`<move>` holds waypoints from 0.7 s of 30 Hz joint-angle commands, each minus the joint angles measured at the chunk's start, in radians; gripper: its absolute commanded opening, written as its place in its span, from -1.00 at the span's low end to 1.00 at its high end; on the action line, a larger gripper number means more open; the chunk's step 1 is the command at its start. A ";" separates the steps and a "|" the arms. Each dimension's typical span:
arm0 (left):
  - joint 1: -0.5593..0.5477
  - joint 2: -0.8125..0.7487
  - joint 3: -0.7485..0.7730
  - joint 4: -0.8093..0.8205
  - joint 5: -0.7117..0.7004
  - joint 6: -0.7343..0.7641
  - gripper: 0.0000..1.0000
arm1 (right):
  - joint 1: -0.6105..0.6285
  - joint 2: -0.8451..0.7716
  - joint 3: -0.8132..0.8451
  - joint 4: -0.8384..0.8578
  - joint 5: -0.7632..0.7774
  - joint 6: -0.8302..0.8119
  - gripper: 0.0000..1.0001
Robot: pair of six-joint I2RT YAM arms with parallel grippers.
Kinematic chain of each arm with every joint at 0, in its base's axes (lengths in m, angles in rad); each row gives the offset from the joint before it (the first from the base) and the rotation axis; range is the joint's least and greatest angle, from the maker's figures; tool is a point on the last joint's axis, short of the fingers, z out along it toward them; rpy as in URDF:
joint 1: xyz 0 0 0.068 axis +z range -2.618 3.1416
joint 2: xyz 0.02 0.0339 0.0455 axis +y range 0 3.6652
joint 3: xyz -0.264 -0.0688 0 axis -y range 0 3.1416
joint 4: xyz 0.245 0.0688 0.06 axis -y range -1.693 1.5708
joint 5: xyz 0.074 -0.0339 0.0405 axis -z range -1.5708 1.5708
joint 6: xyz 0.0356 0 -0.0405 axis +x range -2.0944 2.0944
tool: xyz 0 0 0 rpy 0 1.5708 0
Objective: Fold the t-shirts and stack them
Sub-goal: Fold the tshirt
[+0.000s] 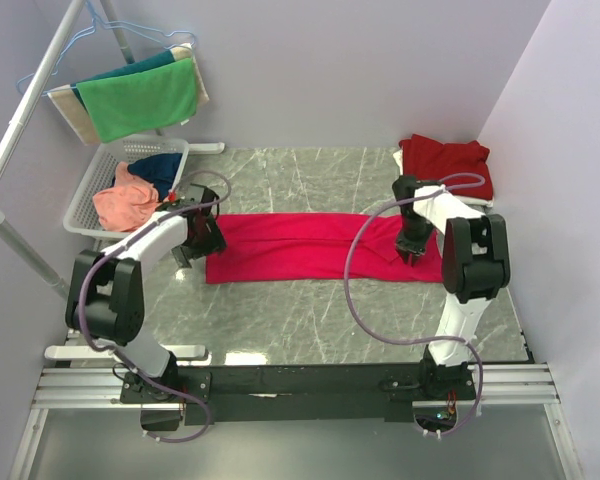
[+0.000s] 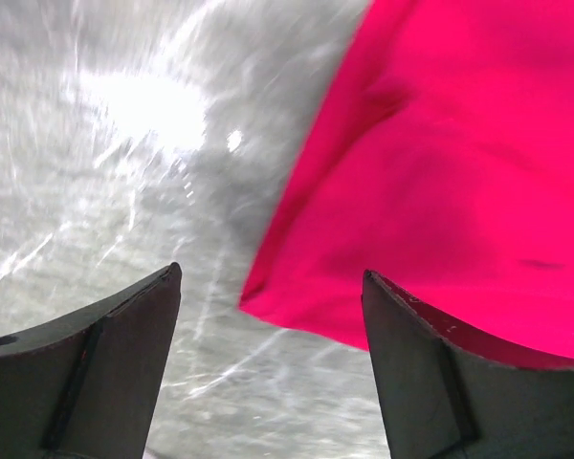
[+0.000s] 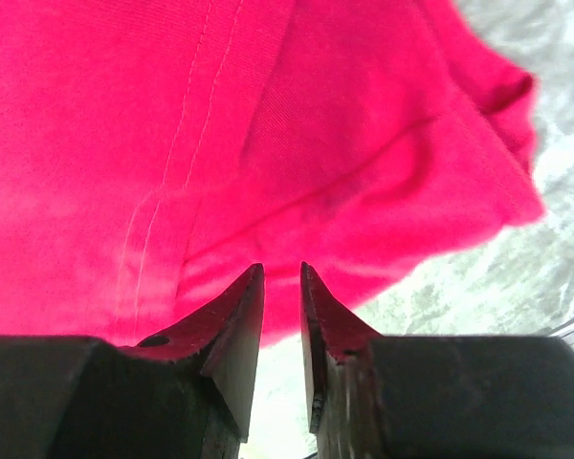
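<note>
At mid-table, bright pinkish-red t-shirt (image 1: 300,245) lies as long folded strip. Left gripper (image 2: 268,277) at its left end, jaws spread wide, empty. Right gripper (image 3: 282,273) over right end, jaws nearly together; grip on cloth unclear. Farther back: maroon t-shirt (image 1: 445,160) by right wall, salmon t-shirt (image 1: 120,205) in basket (image 1: 80,205).

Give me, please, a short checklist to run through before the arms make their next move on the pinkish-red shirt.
1. Left gripper free of cloth: ok; fingers wide apart, shirt edge just beyond them.
2. Right gripper holding the right end: cannot tell; jaws nearly closed over the hem.
3. Pinkish-red shirt flat in a long strip on the table: ok.
4. Maroon shirt apart from the strip, at the back right: ok.
5. Right arm's purple cable off the cloth: cannot tell; it loops across the strip in the top view.
</note>
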 commanded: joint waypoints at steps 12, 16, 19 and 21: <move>-0.006 0.091 0.112 0.228 0.232 0.022 0.58 | 0.028 -0.141 -0.003 0.115 -0.124 -0.030 -0.13; -0.008 0.134 0.116 0.241 0.236 0.026 0.57 | 0.051 -0.133 -0.039 0.160 -0.176 -0.041 -0.13; -0.008 0.149 0.105 0.244 0.227 0.027 0.56 | 0.060 -0.121 -0.053 0.175 -0.188 -0.038 -0.13; -0.009 0.152 0.096 0.236 0.207 0.026 0.57 | 0.068 -0.096 -0.049 0.168 -0.187 -0.033 -0.13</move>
